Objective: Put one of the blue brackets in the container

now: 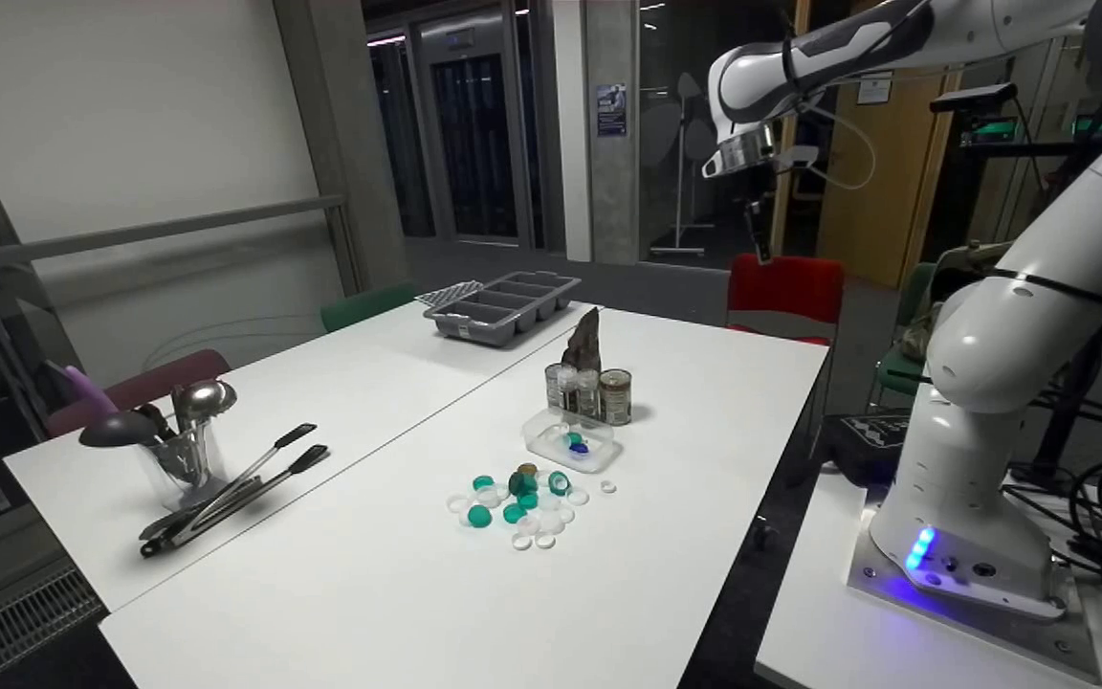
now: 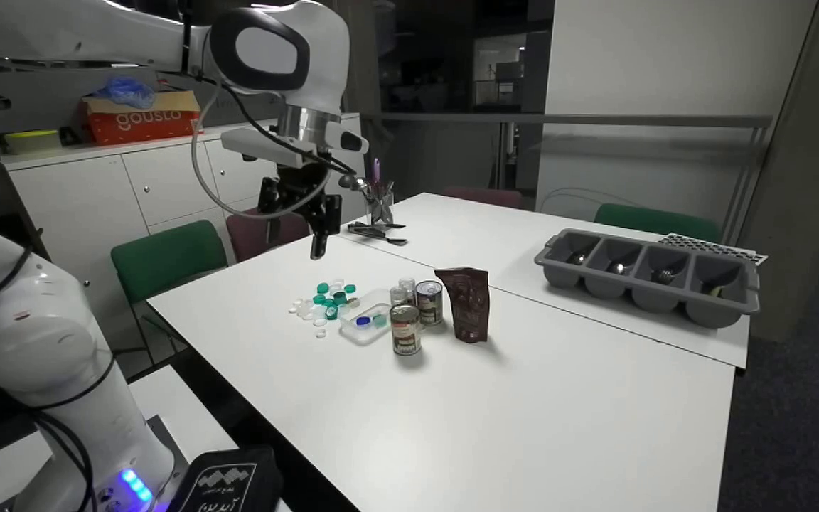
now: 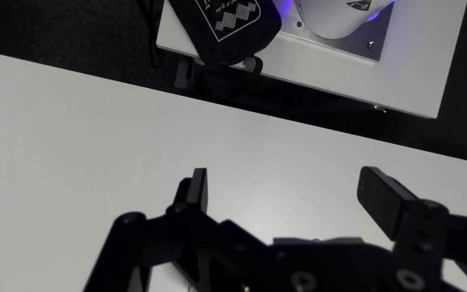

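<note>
The blue brackets look like small round teal caps (image 1: pixel 479 517); several lie mixed with clear ones on the white table, and they show in both exterior views (image 2: pixel 331 313). Beside them stands a clear shallow open tub (image 1: pixel 551 452), also in an exterior view (image 2: pixel 360 336), with a teal and a dark blue cap in it. No dark grey upright holder shows. My gripper (image 3: pixel 283 174) is open with nothing between its fingers. It hangs high above the table, apart from the caps and tub, in both exterior views (image 1: pixel 760 239) (image 2: pixel 296 238). The wrist view shows no caps or tub.
Tins (image 2: pixel 406 331) and small jars stand against the tub, with an upright brown pouch (image 2: pixel 468 306) beside them. A grey compartment tray (image 2: pixel 655 267) with cutlery is further off. A utensil glass (image 1: pixel 183 469) and tongs (image 1: pixel 226 500) lie opposite. The table edge (image 3: pixel 233 108) faces the robot base.
</note>
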Motion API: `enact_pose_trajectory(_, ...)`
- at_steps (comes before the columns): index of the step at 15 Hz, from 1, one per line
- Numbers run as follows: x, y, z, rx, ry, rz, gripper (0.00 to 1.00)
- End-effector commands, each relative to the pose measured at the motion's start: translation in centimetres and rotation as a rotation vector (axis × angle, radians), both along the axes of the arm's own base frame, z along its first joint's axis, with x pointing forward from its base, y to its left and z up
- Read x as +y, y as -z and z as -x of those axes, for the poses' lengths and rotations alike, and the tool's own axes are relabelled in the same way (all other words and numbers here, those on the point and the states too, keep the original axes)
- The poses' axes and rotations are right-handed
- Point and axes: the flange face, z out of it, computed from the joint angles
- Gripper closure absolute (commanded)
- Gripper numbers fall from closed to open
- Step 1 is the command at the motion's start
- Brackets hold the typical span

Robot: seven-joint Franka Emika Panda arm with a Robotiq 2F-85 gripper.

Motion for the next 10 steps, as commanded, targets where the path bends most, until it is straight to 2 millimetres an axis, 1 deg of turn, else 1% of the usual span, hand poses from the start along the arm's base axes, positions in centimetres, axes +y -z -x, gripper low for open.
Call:
enact_pose_trajectory(1,2.7,-0.6,-5.1,0.005,-0.055,0.059,0.0)
enact_pose_trajectory(4,6.1,-0.9,-9.1,0.0,-0.12,0.105,0.0)
enact_pose_trajectory(8,9.8,-1.0,-14.1,-0.014,-0.073,0.115,0.0)
enact_pose_trajectory(10,11.1,-0.8,-15.7,-0.002,-0.073,0.107,0.0)
